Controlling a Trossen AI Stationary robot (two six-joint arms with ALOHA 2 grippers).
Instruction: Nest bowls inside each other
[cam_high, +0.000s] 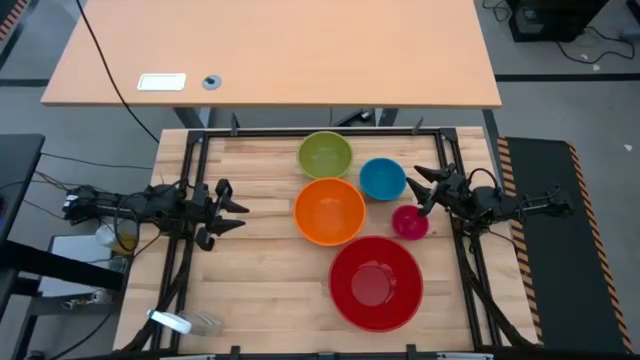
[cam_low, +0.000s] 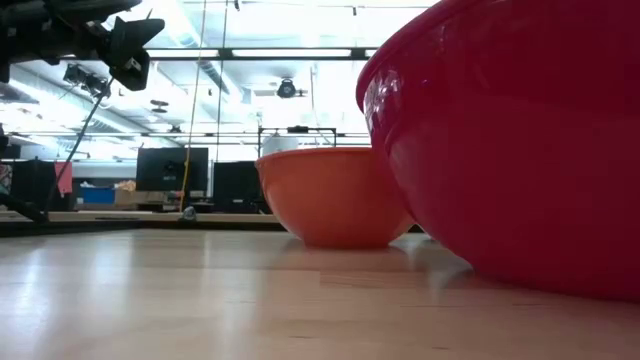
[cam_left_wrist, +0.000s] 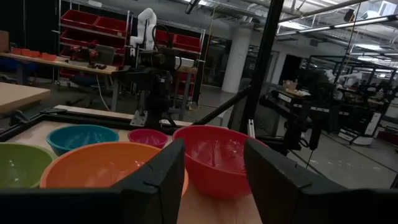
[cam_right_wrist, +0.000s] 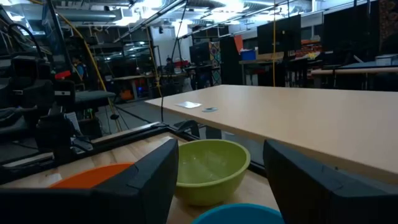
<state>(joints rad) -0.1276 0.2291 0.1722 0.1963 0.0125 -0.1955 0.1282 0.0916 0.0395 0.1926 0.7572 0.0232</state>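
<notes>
Five bowls stand apart, each on its base on the wooden table: lime green (cam_high: 325, 155), blue (cam_high: 382, 179), orange (cam_high: 329, 211), small magenta-pink (cam_high: 410, 222) and large red (cam_high: 376, 283). My left gripper (cam_high: 232, 215) hovers open at the table's left, pointing toward the orange bowl (cam_left_wrist: 106, 165). At the table's right my right gripper (cam_high: 425, 190) is open with nothing between its fingers, just right of the blue bowl (cam_right_wrist: 239, 213) and above the pink one. The low view shows the orange bowl (cam_low: 335, 195) and the red bowl (cam_low: 520, 140).
A tan desk (cam_high: 280, 50) stands beyond the table's far edge. A black frame rail (cam_high: 320, 131) runs along the far side. A white object (cam_high: 170, 321) lies at the near left corner. Bare wood lies between my left gripper and the bowls.
</notes>
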